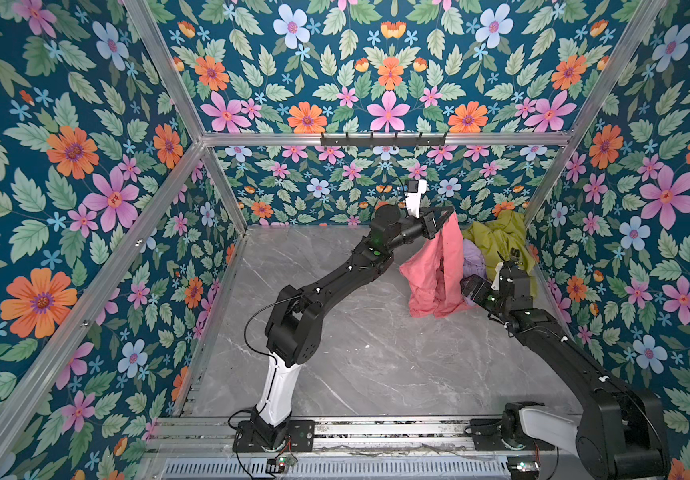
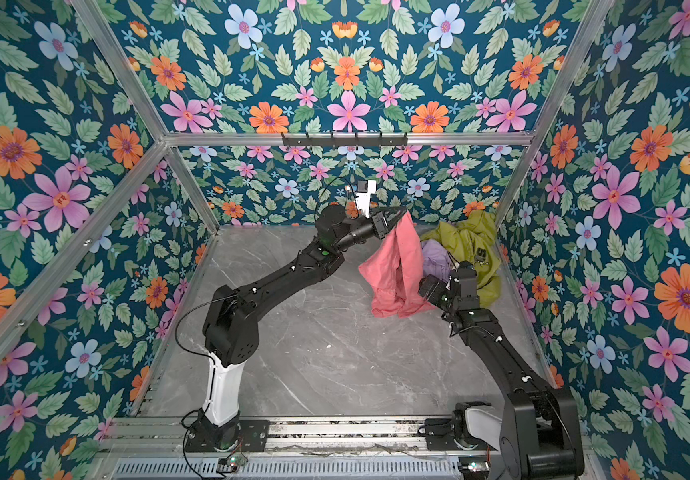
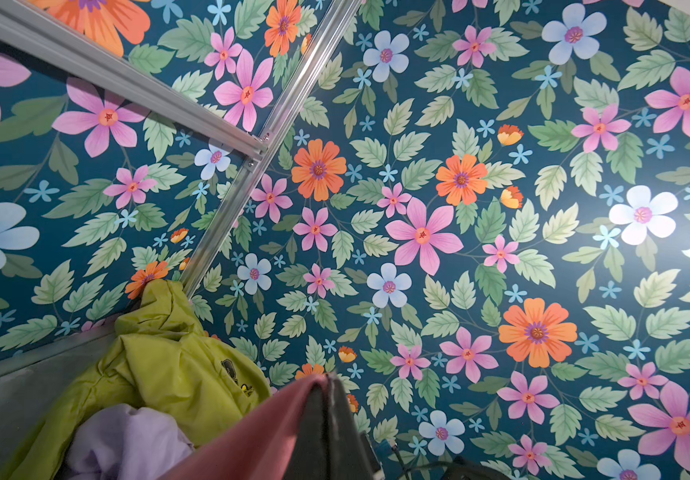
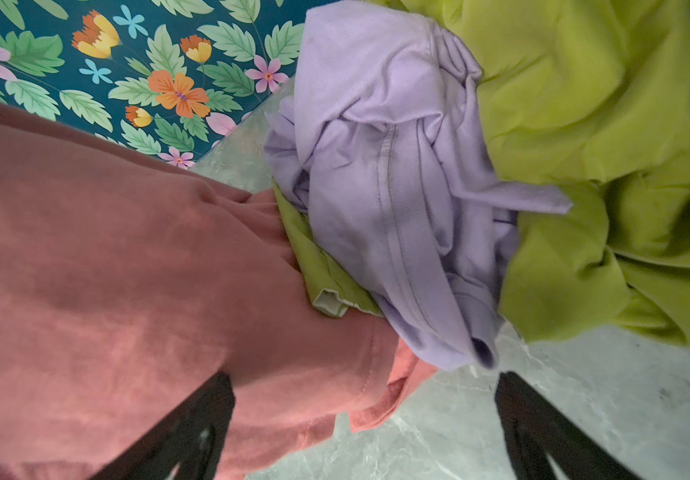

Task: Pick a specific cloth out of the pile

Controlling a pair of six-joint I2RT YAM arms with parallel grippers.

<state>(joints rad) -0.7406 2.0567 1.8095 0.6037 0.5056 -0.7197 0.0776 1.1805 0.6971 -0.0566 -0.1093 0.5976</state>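
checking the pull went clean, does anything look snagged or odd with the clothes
Nothing damaged or spilled. The pink cloth hangs from the shut left gripper, its lower end bunched on the table against the pile; a green cuff pokes out between it and the lilac cloth.

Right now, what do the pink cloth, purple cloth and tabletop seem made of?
Pink cloth: soft matte knit, probably cotton jersey; faintly fuzzy surface, limp folds, stitched hem. Purple cloth: similar thin matte knit; a ribbed band and a seam show. Tabletop: grey marble look with white veins; real stone or printed laminate, cannot tell.
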